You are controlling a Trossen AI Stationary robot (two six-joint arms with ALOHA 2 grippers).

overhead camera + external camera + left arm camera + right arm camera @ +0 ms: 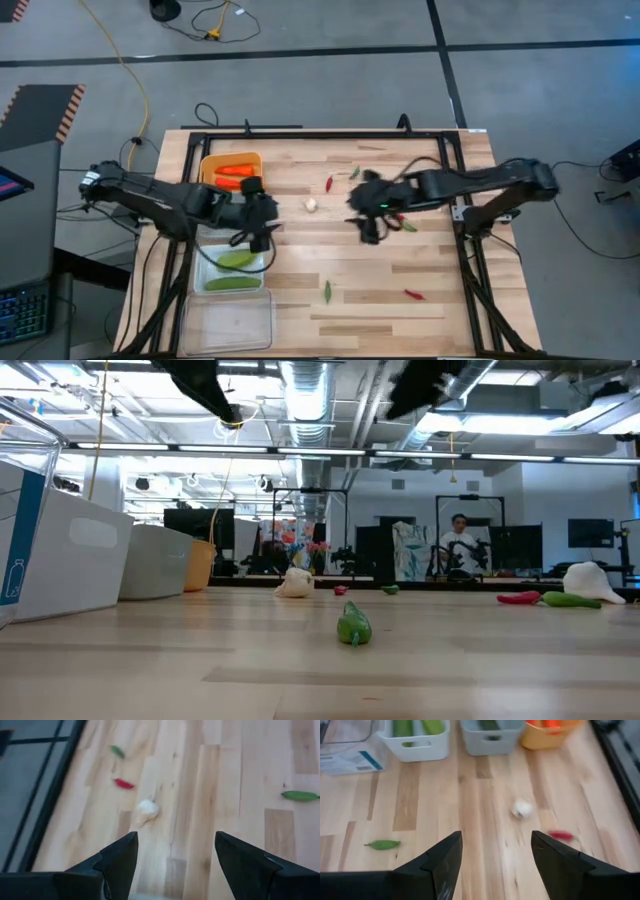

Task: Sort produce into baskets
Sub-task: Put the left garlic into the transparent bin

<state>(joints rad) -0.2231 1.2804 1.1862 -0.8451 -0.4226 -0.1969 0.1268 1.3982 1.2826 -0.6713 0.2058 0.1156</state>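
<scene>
My left gripper [258, 218] [175, 837] is open and empty, above the table beside the baskets. My right gripper [366, 212] [496, 836] is open and empty over the table's middle right. A whitish garlic bulb [310, 204] [148, 807] [522, 809] lies on the wood between them. A red chili [329, 184] [124, 783] and a green chili [354, 172] lie farther back. The yellow-orange basket [208, 160] holds carrots, and the white basket [200, 268] holds cucumbers. The grey basket [492, 739] is mostly under my left arm in the high view.
The clear bin [228, 320] stands at the near left. A green chili [327, 291] [353, 626] and a red chili [414, 294] lie near the front. A red chili, a green chili [572, 600] and a whitish bulb [594, 582] lie by my right gripper.
</scene>
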